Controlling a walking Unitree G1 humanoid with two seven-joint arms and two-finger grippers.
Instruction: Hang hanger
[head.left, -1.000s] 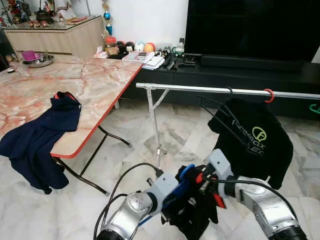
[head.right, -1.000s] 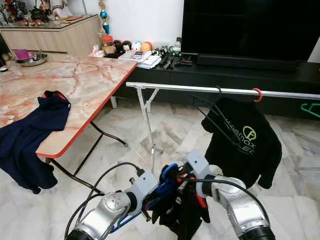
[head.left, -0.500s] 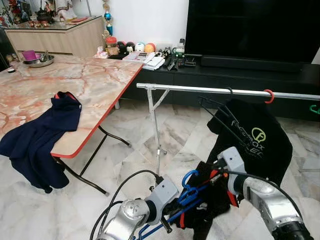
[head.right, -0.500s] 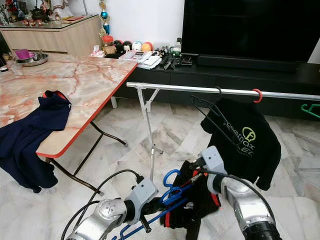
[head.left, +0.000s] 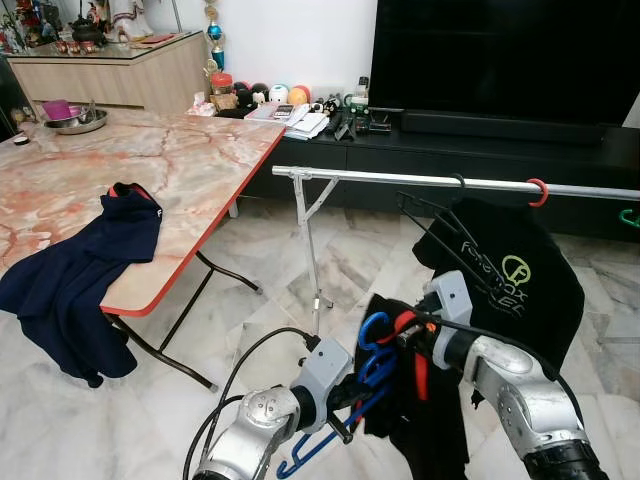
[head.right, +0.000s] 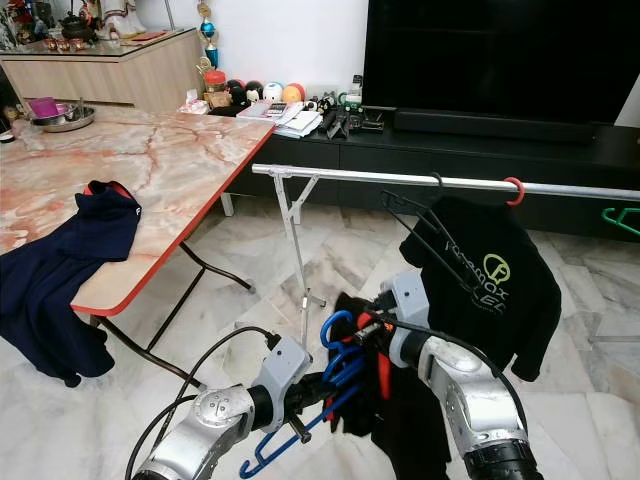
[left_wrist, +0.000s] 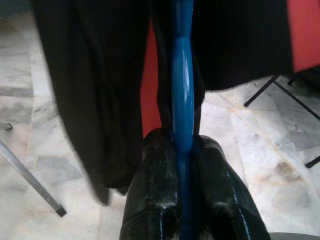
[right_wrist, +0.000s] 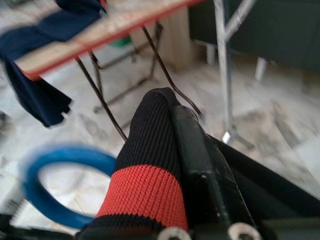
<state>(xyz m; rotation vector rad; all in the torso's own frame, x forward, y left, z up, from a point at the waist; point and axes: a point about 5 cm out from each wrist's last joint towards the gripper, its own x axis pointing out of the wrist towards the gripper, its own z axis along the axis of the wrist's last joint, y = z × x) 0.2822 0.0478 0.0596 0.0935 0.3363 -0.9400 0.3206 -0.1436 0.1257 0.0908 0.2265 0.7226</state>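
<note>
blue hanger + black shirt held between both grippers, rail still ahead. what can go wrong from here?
1. The black garment is pinched only at its red-banded collar by the right gripper, so it could slide off the blue hanger.
2. The left gripper clamps the hanger's thin bar; the hanger may twist.
3. The rail already carries a hung black T-shirt; the hook could snag it.

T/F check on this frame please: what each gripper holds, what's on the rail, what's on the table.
1. The left gripper is shut on the blue hanger. True.
2. The right gripper is open and holds nothing. False: it is shut on the black and red garment, close to the hanger's hook.
3. The blue hanger already hangs on the rail. False: it is below the rail, in front of the robot.
4. A black printed shirt hangs from the rail. True.
5. The navy garment lies on the floor. False: it drapes over the edge of the marble table.
</note>
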